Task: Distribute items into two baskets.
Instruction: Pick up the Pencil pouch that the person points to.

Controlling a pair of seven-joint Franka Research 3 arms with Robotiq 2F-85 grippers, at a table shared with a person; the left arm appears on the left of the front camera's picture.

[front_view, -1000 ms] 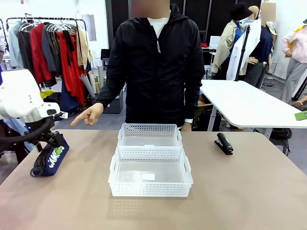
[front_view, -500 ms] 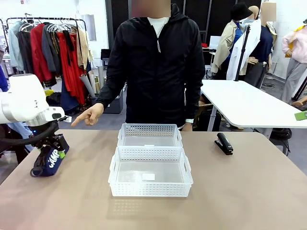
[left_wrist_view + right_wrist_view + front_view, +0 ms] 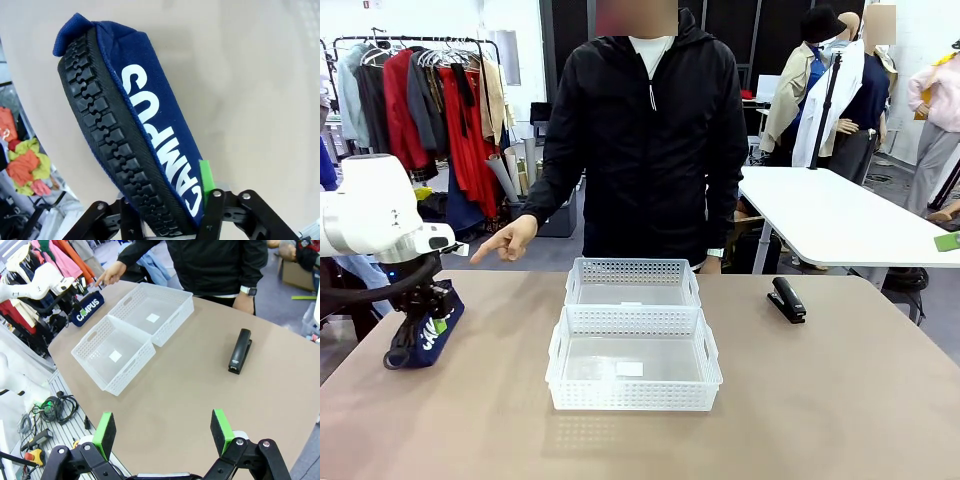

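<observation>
Navy with white CAMPUS print, the pouch (image 3: 415, 345) lies at the left edge of the counter (image 3: 820, 400), at 9 o'clock from the baskets. Its length runs from 7 to 1 o'clock. The left pincer (image 3: 430, 318) stands over its middle and pinches it. In the left wrist view the black zipper faces the camera, one green pad presses the lettered side by the first letters, and the other finger sits against the opposite side.

At 1 o'clock from the pouch a person's hand (image 3: 508, 240) hovers past the counter's far edge, forefinger pointing toward 8 o'clock.

In the middle stand two white mesh baskets, touching end to end, each with a white label on its clear bottom. The near basket (image 3: 632, 398) is the larger and has handle cut-outs. The far basket (image 3: 632, 268) is at 12 o'clock from it.

The stapler (image 3: 786, 298), black and folded shut, lies at 3 o'clock from the far basket, well apart from it.

The right pincer (image 3: 162, 431) hangs high over the counter's edge, green pads spread wide.
</observation>
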